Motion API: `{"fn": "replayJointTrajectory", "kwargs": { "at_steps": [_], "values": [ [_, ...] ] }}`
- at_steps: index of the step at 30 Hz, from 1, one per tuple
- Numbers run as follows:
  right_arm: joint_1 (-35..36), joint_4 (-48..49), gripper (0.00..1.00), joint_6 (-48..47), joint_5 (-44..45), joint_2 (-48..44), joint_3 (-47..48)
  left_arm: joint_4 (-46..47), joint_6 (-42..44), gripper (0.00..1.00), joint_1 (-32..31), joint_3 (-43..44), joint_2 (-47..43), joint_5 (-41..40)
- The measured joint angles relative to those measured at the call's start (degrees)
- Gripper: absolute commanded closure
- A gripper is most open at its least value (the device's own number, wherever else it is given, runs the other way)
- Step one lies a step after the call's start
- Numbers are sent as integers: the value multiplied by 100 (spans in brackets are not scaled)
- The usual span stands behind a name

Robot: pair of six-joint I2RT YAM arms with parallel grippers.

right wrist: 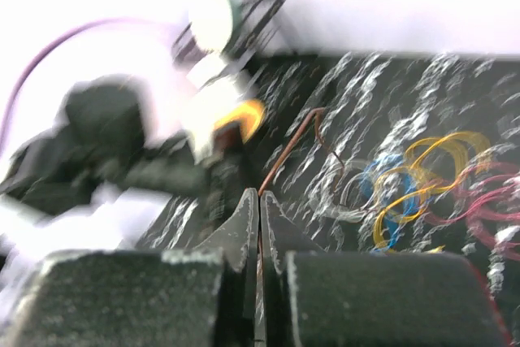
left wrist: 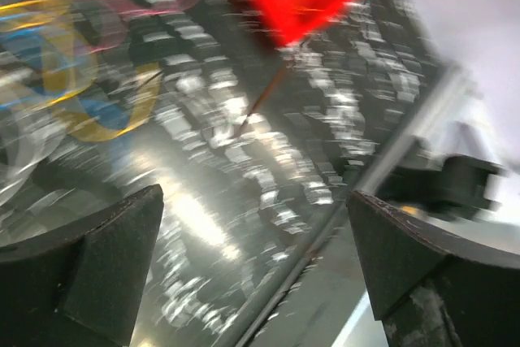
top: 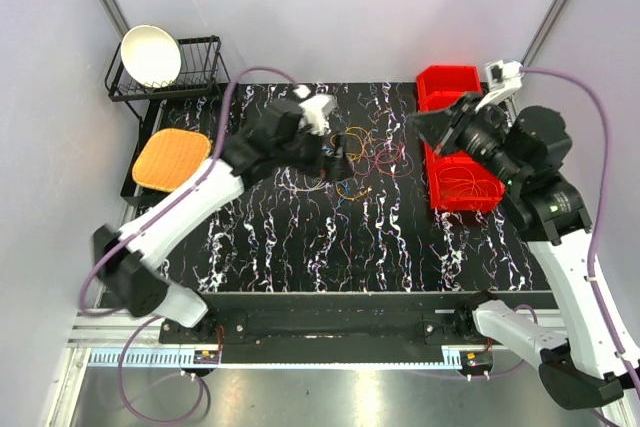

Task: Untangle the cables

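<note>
Cables [top: 366, 152], thin red, yellow, blue and orange wire loops, are lying tangled just ahead of the left gripper [left wrist: 253, 201], whose jaws are standing wide apart. The right gripper [right wrist: 258, 197] is pinching one orange-brown strand [right wrist: 286, 152], seemingly separating it. The next move is likely calling for carrying it clear to the red plastic bin [top: 445, 82] beside those jaws.

Robot lab cell: white walls [top: 330, 7], railed table [top: 300, 242]
</note>
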Motion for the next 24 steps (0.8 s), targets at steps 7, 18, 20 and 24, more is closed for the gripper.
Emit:
{"fn": "replayJointTrajectory", "kwargs": {
  "at_steps": [7, 18, 20, 24],
  "values": [
    [4, -343, 100, -326, 1399, 592, 1200, -1001, 273, 1, 131, -1161, -1832, -1698],
    [9, -772, 100, -1008, 2903, 1353, 2173, -2026, 238, 1, 133, -2492, -3585, -3222],
    [11, -855, 100, -1126, 3060, 1440, 2428, -2013, 236, 1, 133, -2686, -3827, -3447],
    [11, -944, 100, -1379, 3331, 1637, 3073, -2026, 192, 1, 133, -3027, -4127, -3807]
  ]
}}
